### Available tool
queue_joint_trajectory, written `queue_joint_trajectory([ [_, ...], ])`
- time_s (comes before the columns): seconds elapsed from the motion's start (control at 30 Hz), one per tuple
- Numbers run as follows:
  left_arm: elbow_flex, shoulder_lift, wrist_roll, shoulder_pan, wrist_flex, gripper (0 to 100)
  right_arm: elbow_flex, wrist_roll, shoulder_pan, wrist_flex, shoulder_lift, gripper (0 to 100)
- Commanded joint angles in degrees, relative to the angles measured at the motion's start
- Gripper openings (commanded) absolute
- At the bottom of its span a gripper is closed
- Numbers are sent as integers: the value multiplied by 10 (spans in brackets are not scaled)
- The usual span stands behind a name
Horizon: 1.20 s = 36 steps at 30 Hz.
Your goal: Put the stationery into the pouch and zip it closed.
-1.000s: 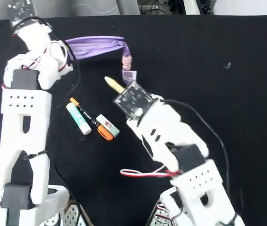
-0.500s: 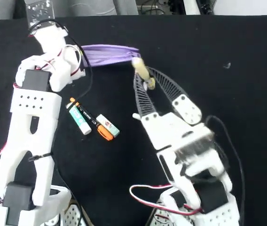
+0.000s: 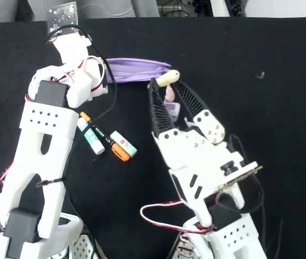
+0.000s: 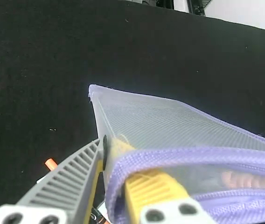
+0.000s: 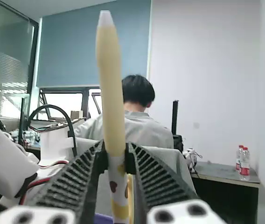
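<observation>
From the high view, the task looks to be in its early part. The pale yellow pen [image 3: 167,77] is pinched in the right gripper [image 3: 165,85], lifted just beside the near end of the flat purple mesh pouch [image 3: 137,69], and is not yet inside. The left gripper [image 3: 105,74] clamps the pouch's other end, holding it above the black table [image 3: 261,108]. An orange-and-black marker [image 3: 105,139], a white-and-teal glue stick [image 3: 90,138] and a small white eraser [image 3: 124,144] lie together on the table, well apart from the pouch and not yet packed. The zipping is also left to do. A small pink object [image 3: 170,96] sits between the right gripper's black fingers. It may be a zip charm, but I cannot tell. Whether the pouch mouth gapes at the pen's end is also hard to judge.

In the left wrist view, the left gripper [image 4: 109,150] is pressed onto the pouch's [image 4: 179,126] purple-bound rim, with mesh running away from it. Something pinkish shows dimly through the mesh at one edge, too blurred to name. The marker's orange tip [image 4: 51,163] peeks past the grey finger.

In the right wrist view, the right gripper [image 5: 116,151] nips the pen [image 5: 110,84] low on its barrel, so the pen stands upright with its pale tip pointing away from the camera. The pen's lower end is cut off by the frame edge.
</observation>
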Motion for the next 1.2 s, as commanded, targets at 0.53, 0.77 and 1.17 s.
queue_joint_trajectory([
  [0.53,-5,-6,38,9,0,29,26,-2,62,-230,308,11],
  [0.77,-6,-6,38,9,0,29,21,3,48,-235,382,11],
  [1.17,-3,-5,35,8,0,29,9,2,33,-262,255,11],
])
